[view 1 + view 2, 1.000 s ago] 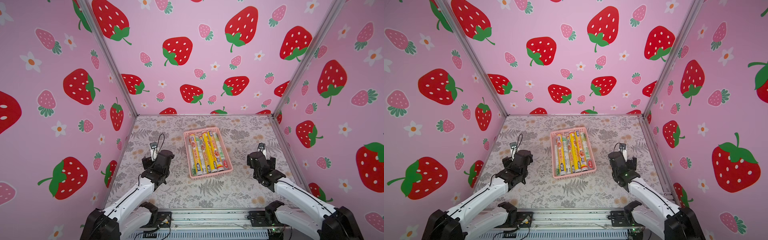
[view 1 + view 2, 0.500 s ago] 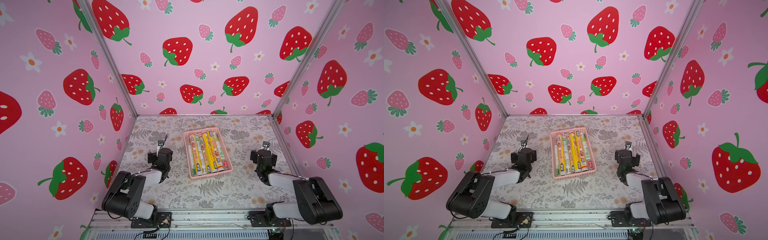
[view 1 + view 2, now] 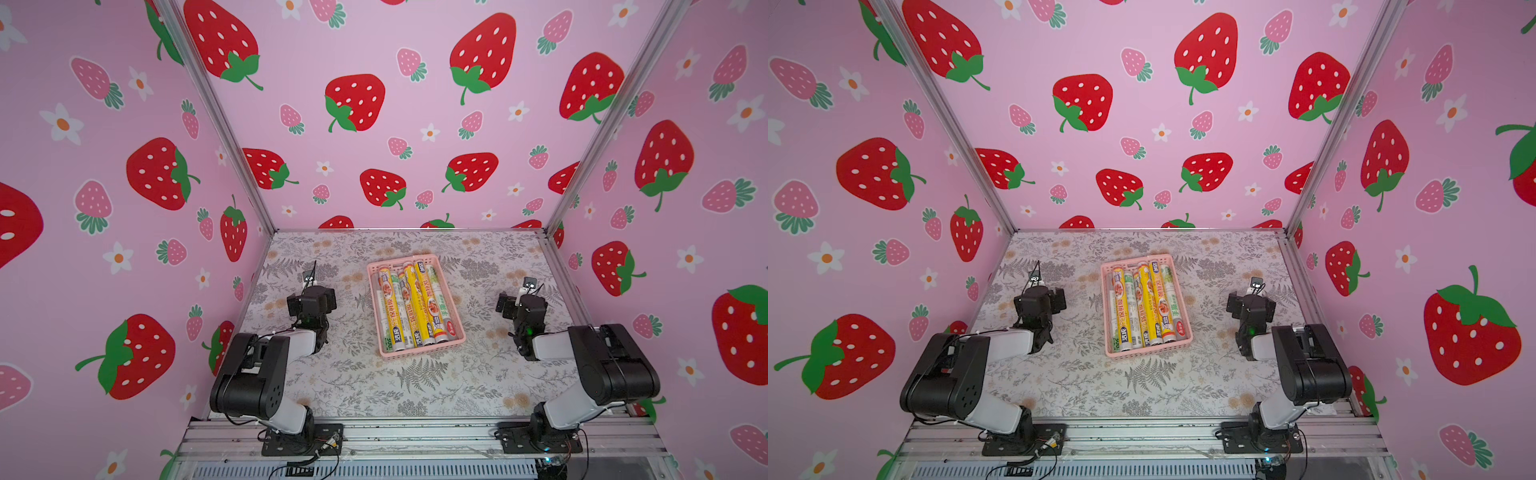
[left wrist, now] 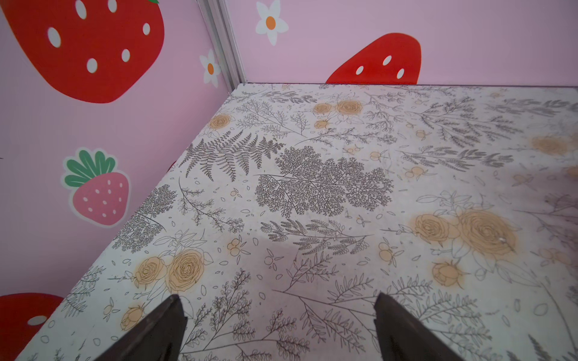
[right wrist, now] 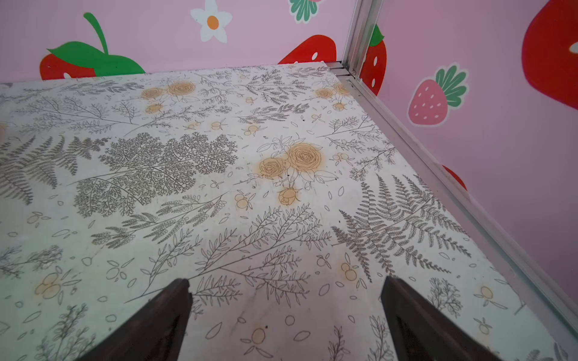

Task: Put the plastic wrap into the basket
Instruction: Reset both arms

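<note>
Pink basket [image 3: 424, 351] w/ plastic wrap [image 3: 409, 309] rolls inside | L hand [image 4: 276, 300] wide, empty; R hand [image 5: 286, 283] wide, empty

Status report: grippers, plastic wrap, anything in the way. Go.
Left gripper open, empty, off the basket. Right gripper open, empty. Plastic wrap rolls lying in the basket. Nothing in the way.

Left arm [image 3: 295, 343] and right arm [image 3: 548, 347], black joints, white link shells, thin black cables, dark tapered claw fingers [image 4: 150, 334]
</note>
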`<action>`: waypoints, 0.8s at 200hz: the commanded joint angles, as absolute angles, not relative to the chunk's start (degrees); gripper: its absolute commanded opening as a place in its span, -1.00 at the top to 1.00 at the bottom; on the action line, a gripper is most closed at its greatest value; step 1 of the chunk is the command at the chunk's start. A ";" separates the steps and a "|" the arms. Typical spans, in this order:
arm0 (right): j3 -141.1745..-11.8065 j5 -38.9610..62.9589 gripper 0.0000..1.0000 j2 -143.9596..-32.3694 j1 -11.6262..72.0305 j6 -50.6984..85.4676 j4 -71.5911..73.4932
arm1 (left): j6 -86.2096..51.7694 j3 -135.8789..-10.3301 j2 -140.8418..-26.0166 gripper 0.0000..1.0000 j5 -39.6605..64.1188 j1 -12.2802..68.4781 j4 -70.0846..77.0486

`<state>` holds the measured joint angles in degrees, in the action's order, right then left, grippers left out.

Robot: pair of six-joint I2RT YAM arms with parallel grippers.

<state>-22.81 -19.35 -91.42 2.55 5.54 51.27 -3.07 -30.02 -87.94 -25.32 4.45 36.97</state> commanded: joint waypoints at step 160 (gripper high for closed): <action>-23.91 -18.55 -0.99 -91.22 2.28 6.20 51.60 | -3.77 -25.14 -88.56 -0.99 -12.75 1.51 45.45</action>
